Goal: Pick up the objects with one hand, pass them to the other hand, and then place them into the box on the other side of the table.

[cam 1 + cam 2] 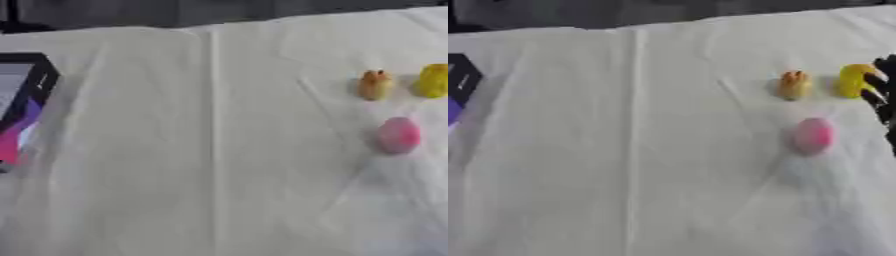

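Three small objects lie on the white cloth at the right: an orange one [375, 85], a yellow one [852, 80] beside it at the far right, and a pink round one [398, 135] nearer to me. My right hand [883, 95] comes in at the right edge of the right eye view. Its dark fingers [874, 75] are spread and held well above the table, only overlapping the yellow object in the view. The box [42, 75], black-rimmed with purple and pink on its outer side, stands at the left edge. My left hand shows in neither view.
A white wrinkled cloth [210, 165] covers the table, with a long crease running down its middle. The table's far edge [140, 29] meets a dark background.
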Controlling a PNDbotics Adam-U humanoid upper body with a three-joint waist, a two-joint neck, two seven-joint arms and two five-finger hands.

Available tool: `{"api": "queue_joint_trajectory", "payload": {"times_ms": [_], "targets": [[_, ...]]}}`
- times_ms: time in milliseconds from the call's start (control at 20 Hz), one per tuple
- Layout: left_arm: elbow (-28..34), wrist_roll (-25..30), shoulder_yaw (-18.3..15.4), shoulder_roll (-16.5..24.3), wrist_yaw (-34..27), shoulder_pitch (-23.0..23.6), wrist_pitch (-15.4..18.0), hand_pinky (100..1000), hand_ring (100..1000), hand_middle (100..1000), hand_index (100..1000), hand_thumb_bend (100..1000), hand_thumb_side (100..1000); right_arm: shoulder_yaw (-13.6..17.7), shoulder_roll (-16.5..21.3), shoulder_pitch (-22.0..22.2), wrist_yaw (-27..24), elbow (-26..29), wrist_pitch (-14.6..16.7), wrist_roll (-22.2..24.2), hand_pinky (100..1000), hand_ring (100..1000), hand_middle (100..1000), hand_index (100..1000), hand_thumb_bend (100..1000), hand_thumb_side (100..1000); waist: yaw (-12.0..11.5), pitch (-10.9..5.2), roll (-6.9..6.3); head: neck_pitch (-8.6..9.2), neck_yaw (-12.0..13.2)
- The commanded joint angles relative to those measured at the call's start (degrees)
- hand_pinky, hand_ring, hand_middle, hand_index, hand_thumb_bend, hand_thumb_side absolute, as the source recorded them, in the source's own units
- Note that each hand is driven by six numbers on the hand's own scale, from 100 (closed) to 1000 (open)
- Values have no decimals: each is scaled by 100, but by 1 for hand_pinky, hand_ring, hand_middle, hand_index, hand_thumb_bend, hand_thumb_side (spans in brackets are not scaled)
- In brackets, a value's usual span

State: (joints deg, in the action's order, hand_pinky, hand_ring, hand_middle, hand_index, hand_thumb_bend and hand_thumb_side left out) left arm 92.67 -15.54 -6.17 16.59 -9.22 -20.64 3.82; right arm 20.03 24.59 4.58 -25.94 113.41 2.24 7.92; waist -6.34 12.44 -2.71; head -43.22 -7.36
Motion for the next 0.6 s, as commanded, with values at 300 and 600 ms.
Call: {"api": "queue_joint_trajectory", "payload": {"times_ms": [300, 600], "targets": [[104, -36, -43, 161, 4, -7, -1, 773, 814, 924, 857, 150, 864, 82, 379, 88, -195, 118, 134, 28, 1000, 1000, 1000, 1000, 100, 588, 70, -188, 77, -89, -161], [83, -52, -44, 197, 32, 93, -7, 779, 820, 926, 858, 149, 863, 31, 860, 277, -375, 118, 313, 166, 1000, 1000, 1000, 1000, 100, 578, 105, -253, 107, -90, -177]]}}
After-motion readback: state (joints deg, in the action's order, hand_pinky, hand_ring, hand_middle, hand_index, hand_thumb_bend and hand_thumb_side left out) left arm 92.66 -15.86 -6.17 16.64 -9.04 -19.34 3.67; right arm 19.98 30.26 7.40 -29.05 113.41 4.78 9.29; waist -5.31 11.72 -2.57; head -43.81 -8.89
